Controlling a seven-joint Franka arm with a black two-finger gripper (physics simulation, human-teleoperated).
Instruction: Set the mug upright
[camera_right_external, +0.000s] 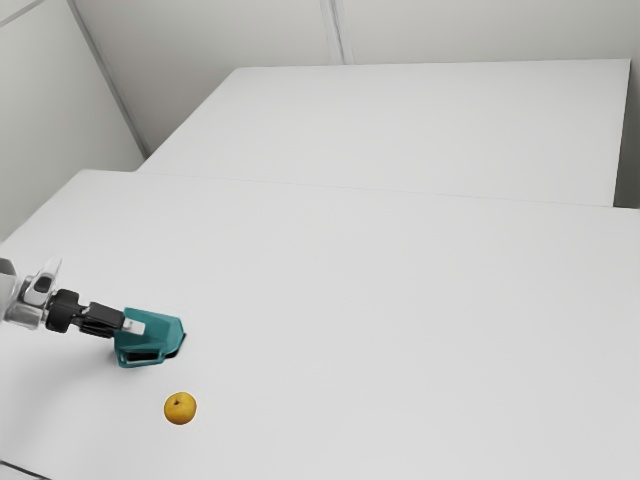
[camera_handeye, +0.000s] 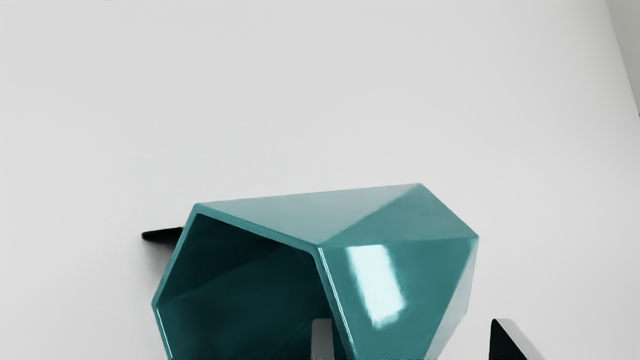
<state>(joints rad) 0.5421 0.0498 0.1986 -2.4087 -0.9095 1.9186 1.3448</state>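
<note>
Wrist view: hand (camera_right_external: 135, 326) open, one side of the mug (camera_handeye: 400, 265) between its fingers, a gap beside one.

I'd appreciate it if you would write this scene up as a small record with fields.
mug: teal, faceted, glossy
mug pose: the mug lies on its side, not upright
claw: the claw is open, one finger at the mug's mouth, the other beyond its outer wall
fruit: a round orange-yellow fruit, near the mug, apart from it
surface: white table
arm: the arm enters from the exterior view's left
</note>
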